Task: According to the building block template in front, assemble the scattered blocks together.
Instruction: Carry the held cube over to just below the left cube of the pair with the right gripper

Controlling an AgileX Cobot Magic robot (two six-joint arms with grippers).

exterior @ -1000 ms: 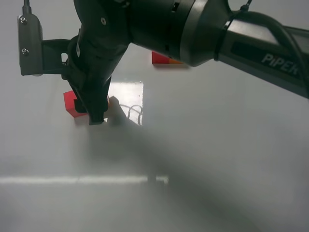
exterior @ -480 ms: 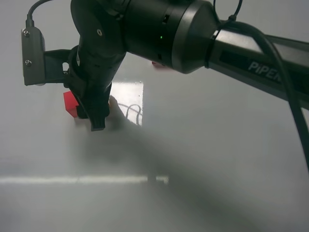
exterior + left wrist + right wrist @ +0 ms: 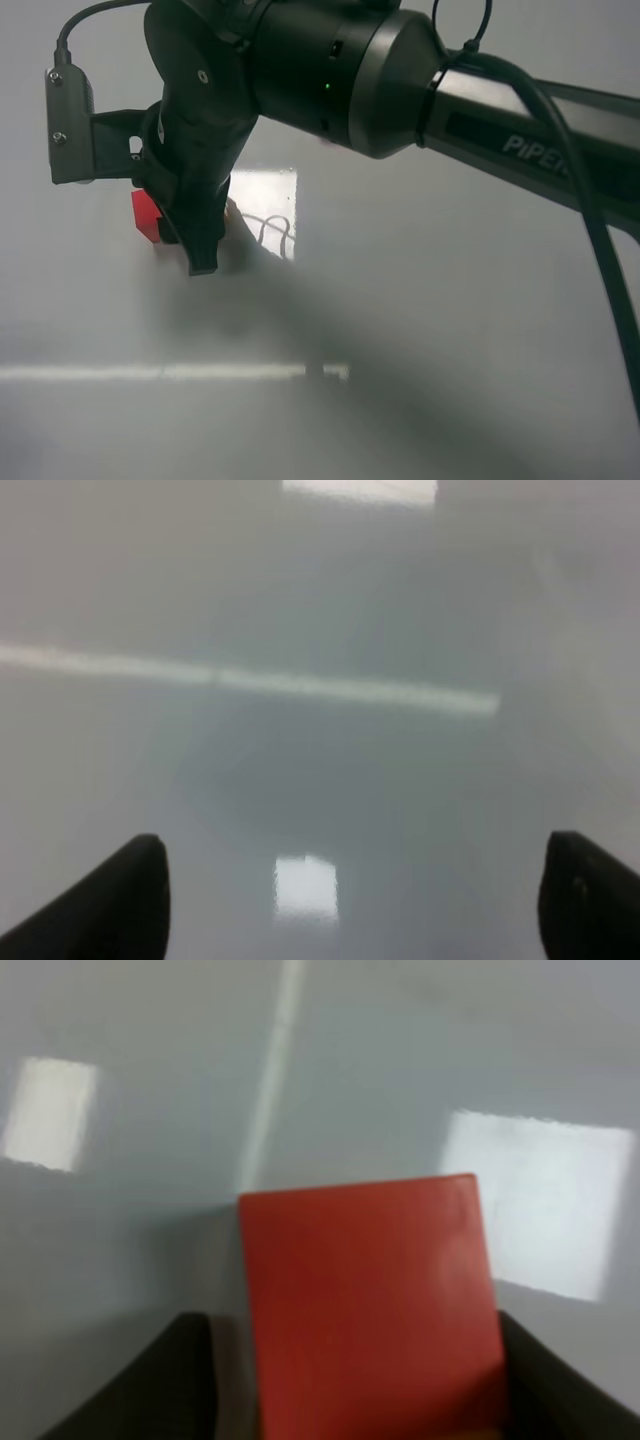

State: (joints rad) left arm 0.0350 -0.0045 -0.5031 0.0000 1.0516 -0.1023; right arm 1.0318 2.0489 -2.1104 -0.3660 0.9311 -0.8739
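A red cube (image 3: 146,214) lies on the grey table, half hidden by my right arm, which reaches across to the left side. A sliver of the orange cube (image 3: 230,209) shows just to the right of the right gripper (image 3: 198,255). In the right wrist view the red cube (image 3: 368,1300) fills the space between the two dark fingers (image 3: 185,1380), with an orange edge at its lower end. How tightly the fingers close does not show. The left gripper (image 3: 350,900) is open and empty over bare table. The red-orange template is hidden behind the right arm.
The bulky right arm (image 3: 420,90) covers the upper middle of the high view. Bright light patches (image 3: 265,195) and a pale stripe (image 3: 170,372) reflect on the glossy table.
The right arm has shifted slightly left and looms larger, now covering the template and more of the red cube. The red cube and the orange sliver have stayed in place.
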